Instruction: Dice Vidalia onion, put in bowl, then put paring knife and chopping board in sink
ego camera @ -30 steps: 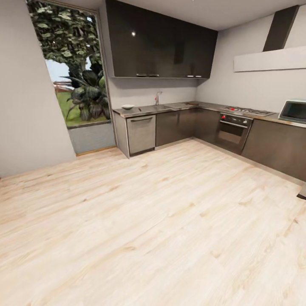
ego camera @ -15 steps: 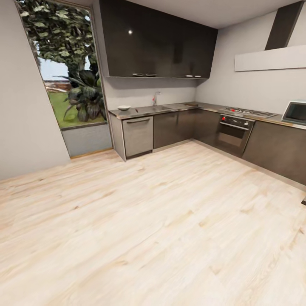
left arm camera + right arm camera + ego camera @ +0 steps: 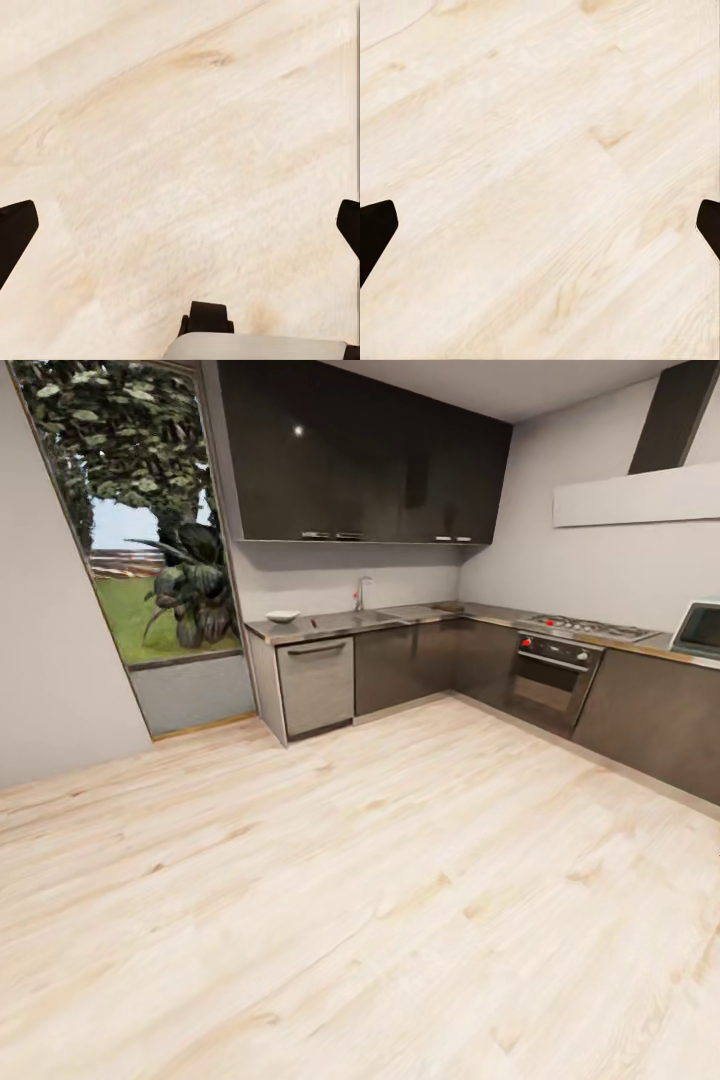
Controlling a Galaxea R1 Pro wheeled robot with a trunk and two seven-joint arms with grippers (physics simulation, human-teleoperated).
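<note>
The kitchen is far across the room in the head view. A white bowl [image 3: 282,616] sits at the left end of the grey countertop [image 3: 410,614]. Right of it are the sink [image 3: 352,620] and its faucet [image 3: 359,592]. A dark flat shape near the counter's corner looks like the chopping board [image 3: 447,605]. The Vidalia onion is hidden, and the paring knife is too small to make out. My left gripper [image 3: 180,225] is open over bare wood floor, its dark fingertips [image 3: 15,234] far apart. My right gripper [image 3: 540,225] is open over the floor too.
Light wood floor [image 3: 380,880] stretches from me to the L-shaped cabinets. A dishwasher [image 3: 316,685] stands under the bowl's end. An oven [image 3: 545,678] with a hob [image 3: 585,626] and a microwave [image 3: 700,628] line the right wall. A tall window [image 3: 140,530] is at the left.
The whole head view has shifted: the counter and window now sit further left and a little lower, so the camera has moved. Nothing on the counter has moved.
</note>
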